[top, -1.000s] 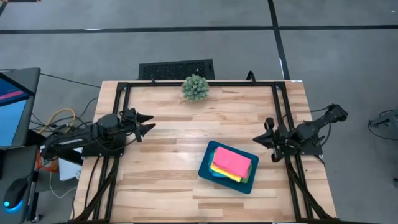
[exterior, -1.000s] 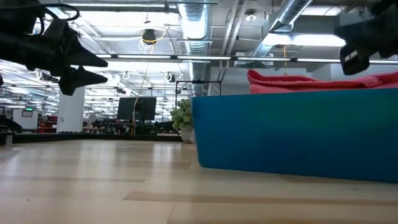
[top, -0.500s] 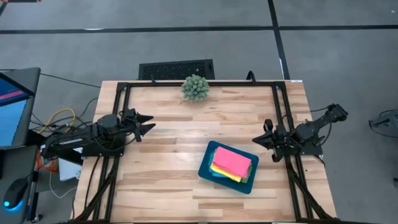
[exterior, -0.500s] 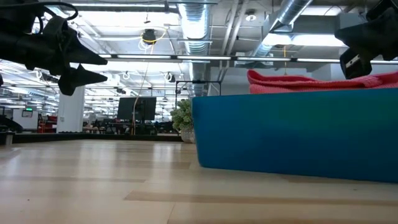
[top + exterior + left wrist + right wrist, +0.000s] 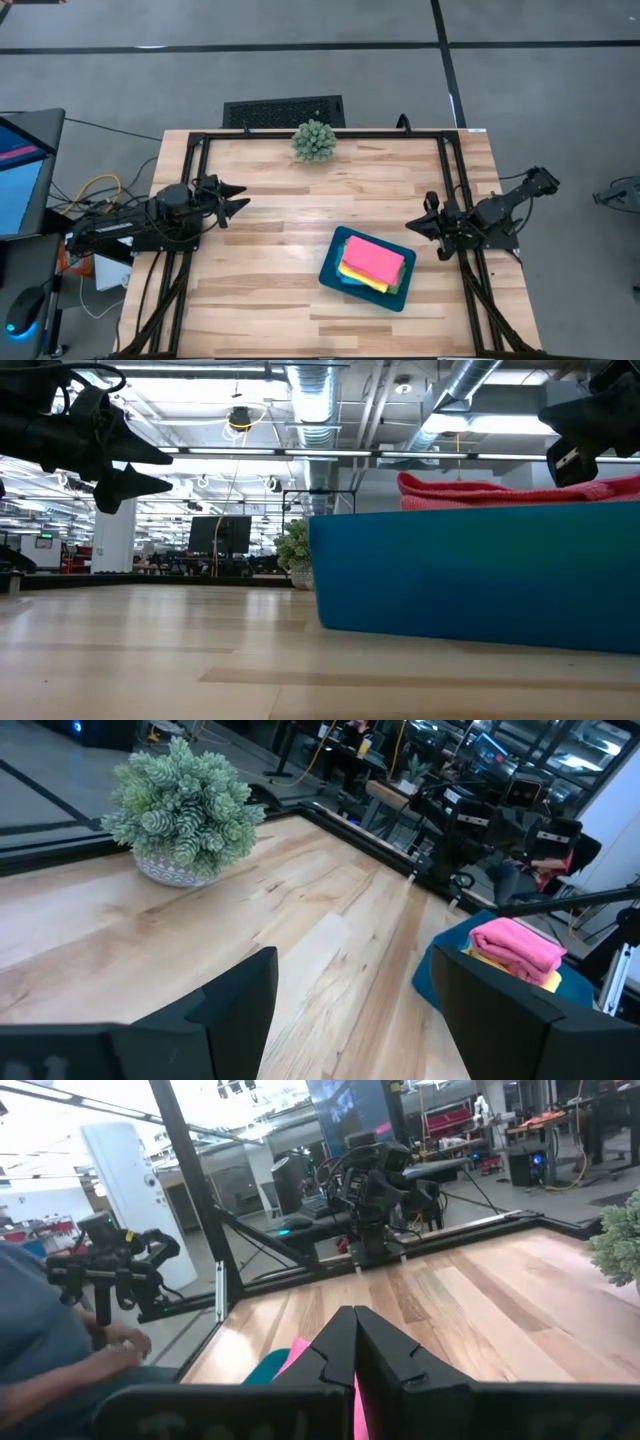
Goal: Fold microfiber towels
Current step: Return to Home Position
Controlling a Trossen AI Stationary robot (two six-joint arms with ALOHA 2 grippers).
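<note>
Above the table [image 5: 290, 215], hovering the left gripper [image 5: 240, 197] at the left side, fingers apart and empty, and the right gripper [image 5: 412, 226] near the right edge, fingers pressed together on nothing; showing the microfiber towels [image 5: 373, 260] stacked folded in the teal tray [image 5: 330, 272], pink uppermost; judging folding complete and arm parking in hand, next calling only for settling clear of the tray.

towels [image 5: 373, 262] stacked in tray [image 5: 328, 270] | tray R of ctr (near side) | plant [image 5: 314, 141] behind, far edge
</note>
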